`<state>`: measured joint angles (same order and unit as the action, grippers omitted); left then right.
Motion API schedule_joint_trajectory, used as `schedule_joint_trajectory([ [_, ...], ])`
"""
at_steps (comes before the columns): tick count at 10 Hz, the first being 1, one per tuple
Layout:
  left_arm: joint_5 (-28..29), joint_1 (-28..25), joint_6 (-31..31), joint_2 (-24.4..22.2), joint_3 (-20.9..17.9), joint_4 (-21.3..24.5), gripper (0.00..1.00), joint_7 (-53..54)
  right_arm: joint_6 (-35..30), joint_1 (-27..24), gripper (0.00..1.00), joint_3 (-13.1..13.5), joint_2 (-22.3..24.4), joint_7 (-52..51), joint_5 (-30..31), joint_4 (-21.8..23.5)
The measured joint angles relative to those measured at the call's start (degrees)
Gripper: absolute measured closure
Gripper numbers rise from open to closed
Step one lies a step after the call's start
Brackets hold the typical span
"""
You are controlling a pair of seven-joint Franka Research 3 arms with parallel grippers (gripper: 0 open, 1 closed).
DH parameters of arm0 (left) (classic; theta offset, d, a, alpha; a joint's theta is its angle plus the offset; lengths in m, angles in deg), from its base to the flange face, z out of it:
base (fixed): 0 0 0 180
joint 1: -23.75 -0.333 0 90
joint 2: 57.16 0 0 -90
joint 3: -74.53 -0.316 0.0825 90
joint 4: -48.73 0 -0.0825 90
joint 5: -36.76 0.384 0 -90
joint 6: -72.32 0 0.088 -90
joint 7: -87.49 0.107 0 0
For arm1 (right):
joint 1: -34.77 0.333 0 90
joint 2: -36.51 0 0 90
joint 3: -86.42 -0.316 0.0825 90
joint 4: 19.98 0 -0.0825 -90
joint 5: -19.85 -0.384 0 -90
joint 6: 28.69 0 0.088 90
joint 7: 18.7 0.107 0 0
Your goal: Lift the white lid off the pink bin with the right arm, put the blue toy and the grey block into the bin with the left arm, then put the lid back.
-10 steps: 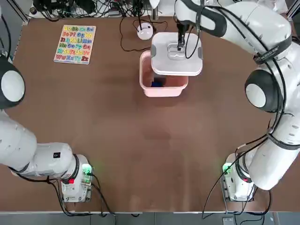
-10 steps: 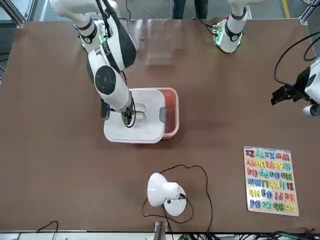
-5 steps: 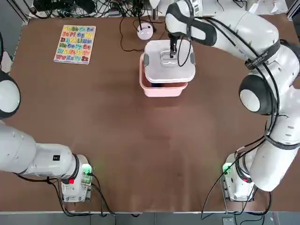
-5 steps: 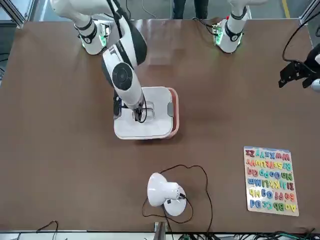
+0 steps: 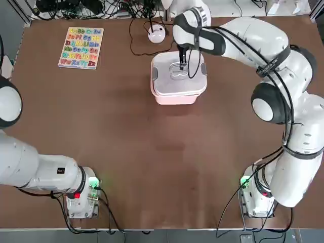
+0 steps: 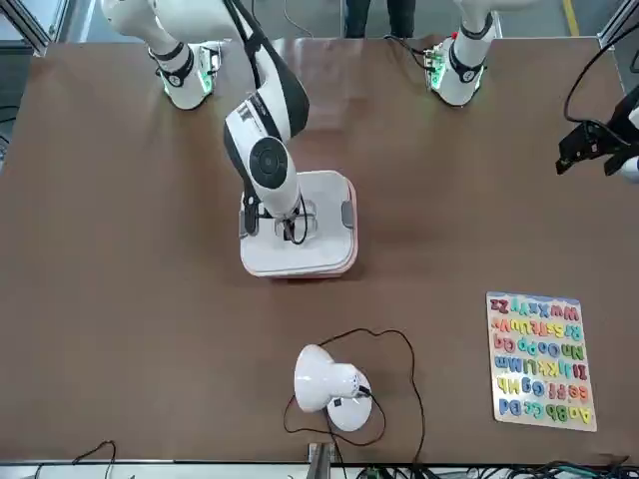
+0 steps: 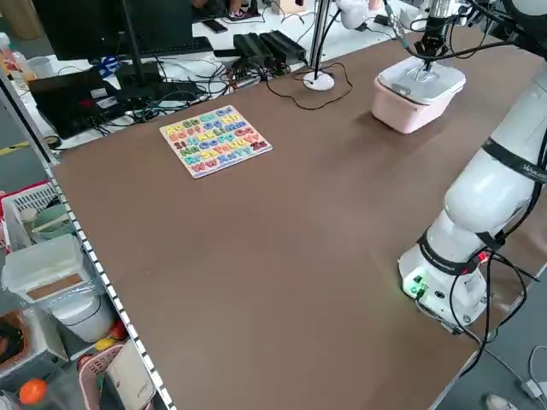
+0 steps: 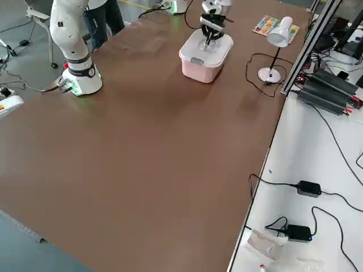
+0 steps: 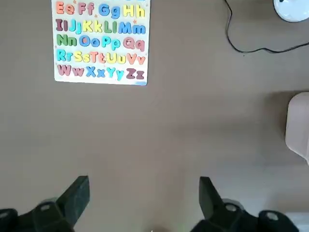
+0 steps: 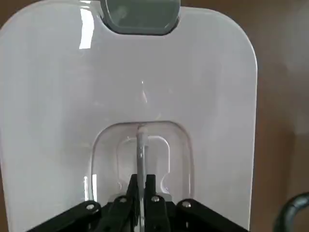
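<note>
A robotics lab, with paired robot arms [image 5: 283,101] at a brown table [image 5: 136,142] and cable-strewn desks [image 7: 184,81] behind.

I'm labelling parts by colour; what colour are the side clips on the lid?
Grey, best seen in the right wrist view, where one clip shows large.

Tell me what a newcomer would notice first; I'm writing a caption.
Probably the big right arm, its gripper shut on the handle of the white lid, over the pink bin at the table's far side. Next, the bright letter board, far left on the brown table.
</note>
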<state>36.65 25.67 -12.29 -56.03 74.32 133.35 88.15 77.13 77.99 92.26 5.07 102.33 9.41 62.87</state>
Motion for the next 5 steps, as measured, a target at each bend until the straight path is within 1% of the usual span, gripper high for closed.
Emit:
schedule_joint_trajectory([
  [3,-2.1,-0.1,0.2,0.0,-0.1,0.0,0.0,-0.1,0.0,0.0,0.93,-0.1,-0.5,0.0,-0.6,0.0],
  [5,-2.2,-0.1,0.2,0.0,-0.1,0.0,0.0,-0.1,0.0,0.1,0.93,-0.3,-0.5,0.0,-1.4,-0.1],
])
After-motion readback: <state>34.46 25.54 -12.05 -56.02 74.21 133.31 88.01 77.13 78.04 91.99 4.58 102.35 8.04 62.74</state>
